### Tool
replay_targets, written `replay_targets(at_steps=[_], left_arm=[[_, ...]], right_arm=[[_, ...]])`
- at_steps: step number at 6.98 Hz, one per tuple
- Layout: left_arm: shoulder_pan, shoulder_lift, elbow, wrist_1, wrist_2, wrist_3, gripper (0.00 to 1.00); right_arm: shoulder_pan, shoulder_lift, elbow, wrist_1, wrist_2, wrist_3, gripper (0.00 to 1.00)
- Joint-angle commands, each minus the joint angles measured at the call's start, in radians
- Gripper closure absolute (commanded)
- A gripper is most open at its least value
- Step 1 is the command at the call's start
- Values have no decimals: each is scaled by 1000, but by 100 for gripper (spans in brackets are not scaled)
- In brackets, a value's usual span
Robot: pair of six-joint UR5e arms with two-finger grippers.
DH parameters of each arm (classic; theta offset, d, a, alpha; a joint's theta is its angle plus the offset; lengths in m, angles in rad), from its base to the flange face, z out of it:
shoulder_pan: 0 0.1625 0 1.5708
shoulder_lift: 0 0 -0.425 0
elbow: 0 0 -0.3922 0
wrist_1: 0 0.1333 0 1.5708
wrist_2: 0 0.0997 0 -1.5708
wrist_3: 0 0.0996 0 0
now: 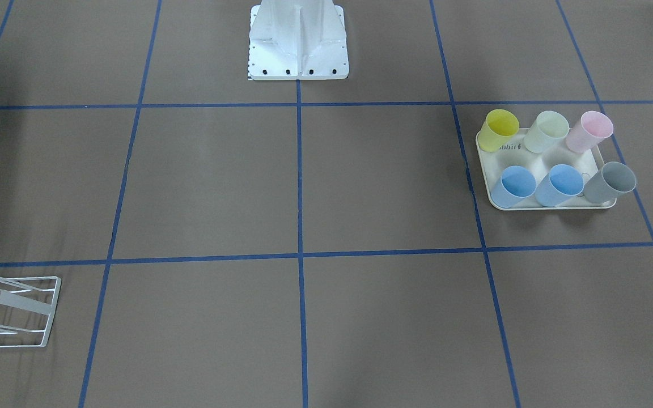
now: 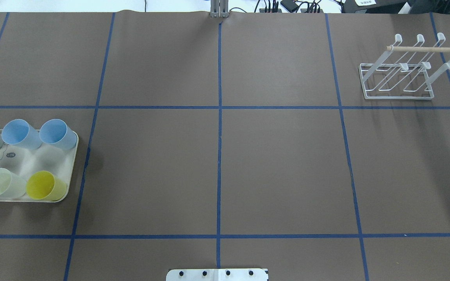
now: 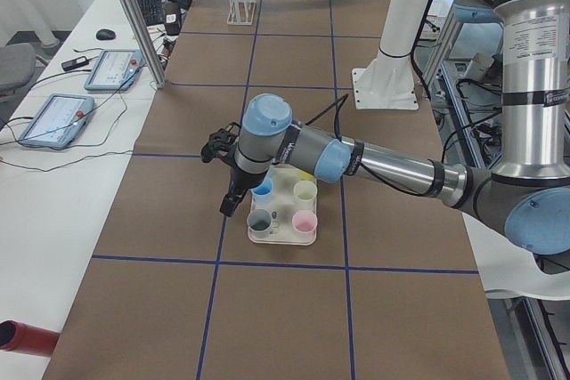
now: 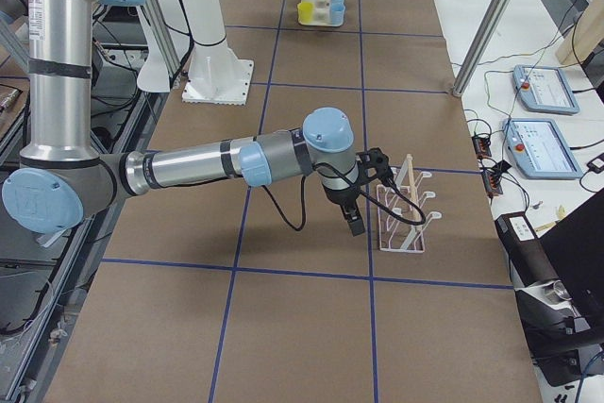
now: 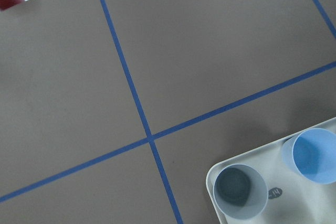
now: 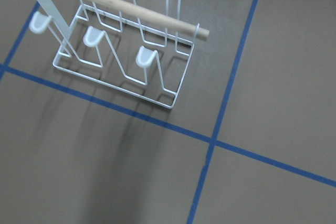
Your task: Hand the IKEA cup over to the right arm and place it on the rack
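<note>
Standing at the table's (image 2: 279, 168) end, you see brown paper stretched across the whole top, squared off by lines of blue tape (image 2: 219, 156), with the robot's white pedestal (image 1: 298, 45) bolted at the middle of one long side. The left gripper (image 3: 230, 202) hangs above the paper at the end of its outstretched arm. From where it shows I cannot tell whether its fingers are spread or closed. Just beside and below it sits a cream tray (image 2: 73, 137) carrying six cups (image 1: 547, 131), all upright. The grey cup (image 5: 240, 191) and a blue cup (image 5: 312, 156) are nearest that gripper; the yellow, pale green, pink and second blue ones stand beyond. None of them is held. Well apart, toward the other end, the right gripper (image 4: 354, 224) hangs high over the paper, and its fingers are spread wide. Right next to it stands the white wire rack (image 2: 399, 78), its slanted prongs bare and a wooden dowel (image 6: 115, 3) across the top. Past the table's far edge, a white bench (image 4: 557, 63) holds two tablets (image 4: 543, 148) and trailing cables, with an aluminium post (image 4: 491, 25) rising by it.
</note>
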Motion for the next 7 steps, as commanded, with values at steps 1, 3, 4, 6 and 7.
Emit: replay_targets(at_steps=[1,3,4,6,7], left_arm=[[1,-13,61,-297,9,-3,0],[1,-16,186,-533,1,-18,0],[3,-19,238,-624,1,-57,0],[73,-20,259,-657,2,-60,0],[96,-19,282,-657,-1,-162,0]], right_arm=[[-12,11,11,75,40,133,0],[-36,14,26,91,42,130,0],[-65,14,47,114,34,173,0],[-182,61,86,173,42,274,2],[-287,60,104,204,14,466,1]])
